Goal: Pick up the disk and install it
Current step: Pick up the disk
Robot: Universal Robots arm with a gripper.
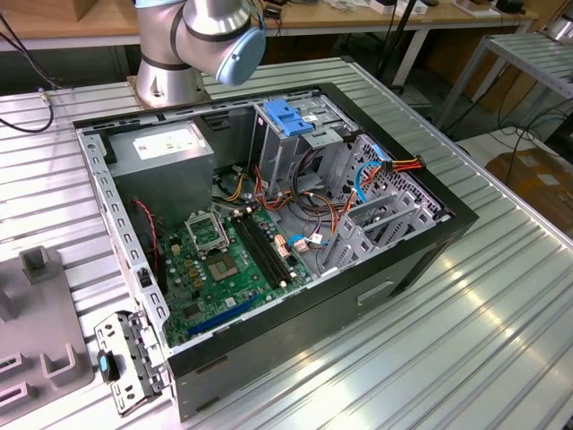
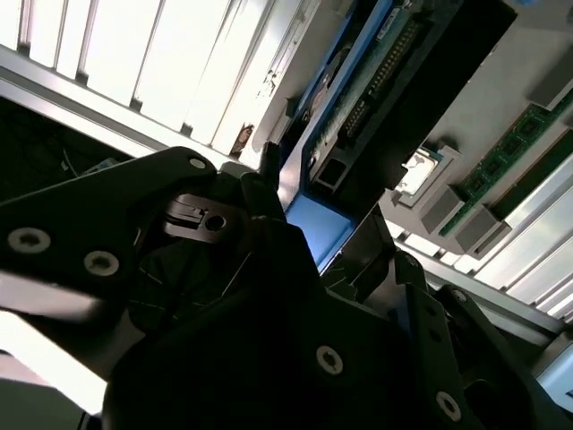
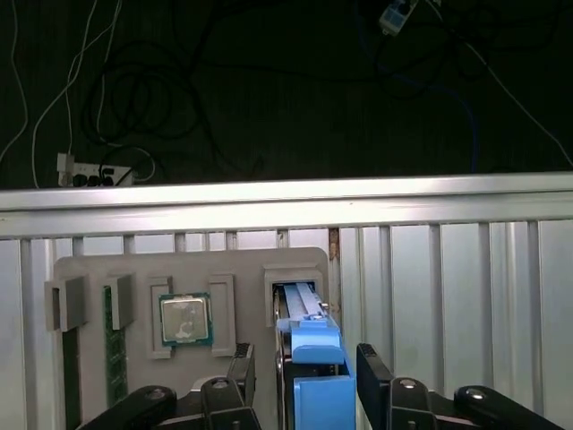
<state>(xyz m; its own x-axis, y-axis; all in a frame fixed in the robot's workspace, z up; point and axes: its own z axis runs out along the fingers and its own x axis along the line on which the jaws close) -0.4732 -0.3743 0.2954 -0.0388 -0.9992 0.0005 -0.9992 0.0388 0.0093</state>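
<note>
The disk stood on edge in a slot of the grey tray. The claw straddled it, though I could not tell whether it gripped. Beyond the ribbed metal counter, cables lay across the dark floor.

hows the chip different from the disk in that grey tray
The chip lies flat in its pocket; the disk stands on edge in a narrow slot. The chip is square, silver with a green border; the disk shows blue plastic along its edge. The disk is nearer the tool than the chip. Both rest in the grey tray.
</note>
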